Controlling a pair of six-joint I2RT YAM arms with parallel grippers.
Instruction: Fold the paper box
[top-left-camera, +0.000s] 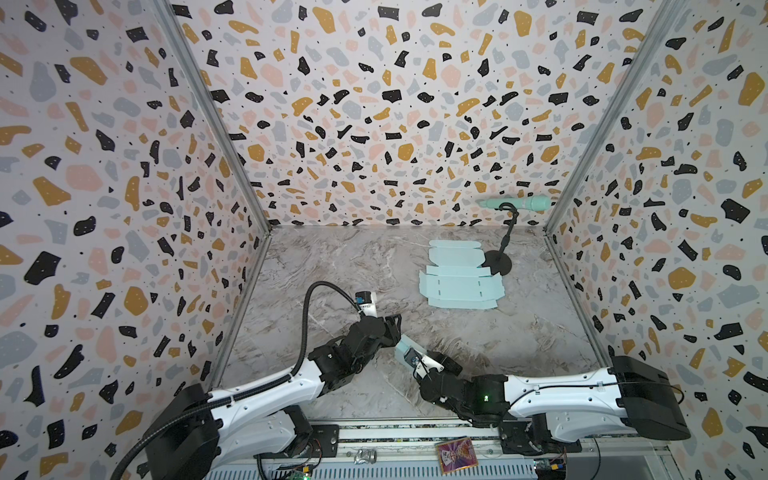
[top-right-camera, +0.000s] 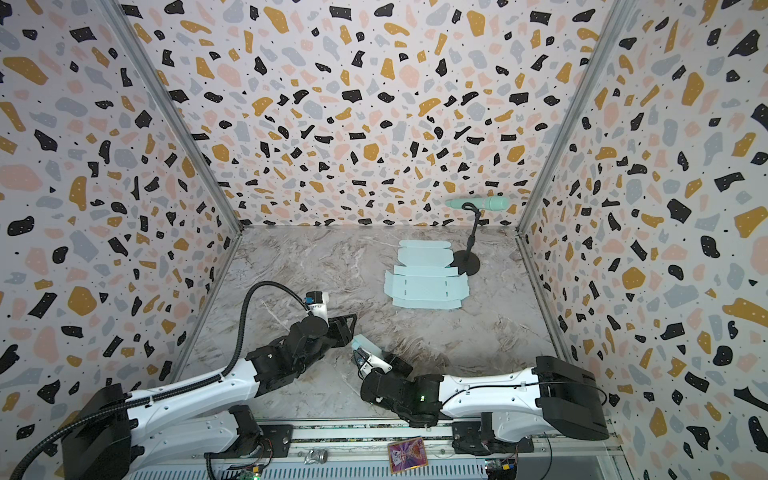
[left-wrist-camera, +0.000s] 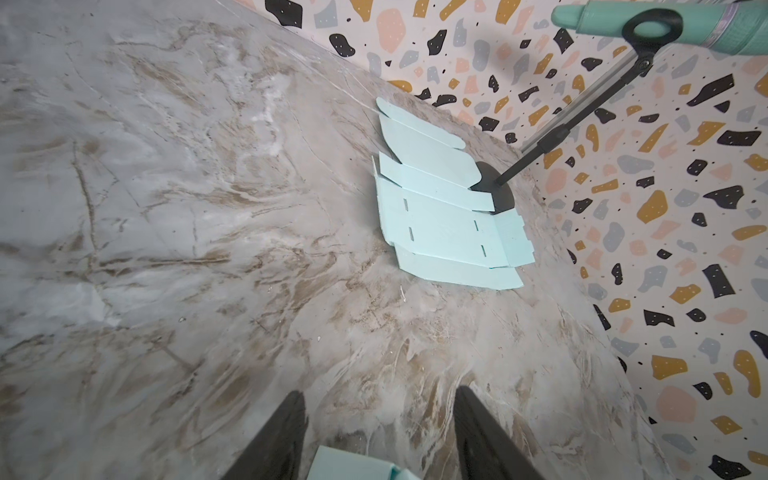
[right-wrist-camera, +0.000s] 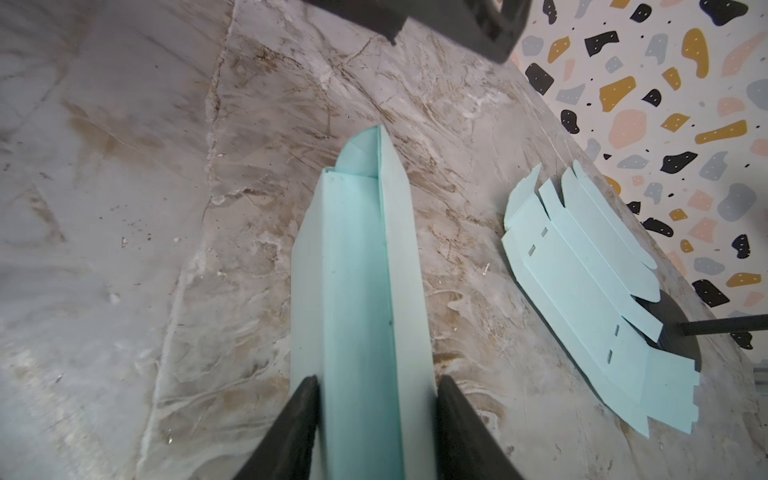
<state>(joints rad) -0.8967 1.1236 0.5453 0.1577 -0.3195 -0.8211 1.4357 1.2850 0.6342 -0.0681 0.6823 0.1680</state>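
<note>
A folded light-blue paper box (right-wrist-camera: 361, 270) sticks out lengthwise from my right gripper (right-wrist-camera: 378, 382), whose fingers press on its two long sides. In both top views the box (top-left-camera: 403, 345) (top-right-camera: 360, 343) sits near the table's front middle, at the tip of the right arm. My left gripper (left-wrist-camera: 378, 399) is open just beside it (top-left-camera: 395, 326). One end of the box (left-wrist-camera: 353, 463) shows low between the left fingers, with a gap on each side. A single flat box blank lies at the back right.
A black stand (top-left-camera: 498, 262) holding a teal microphone (top-left-camera: 519, 203) is at the back right, its round base partly under the flat blank. Patterned walls (top-left-camera: 124, 208) close in the marble table (top-left-camera: 332, 266) on three sides. A rail with small items (top-left-camera: 455, 455) runs along the front.
</note>
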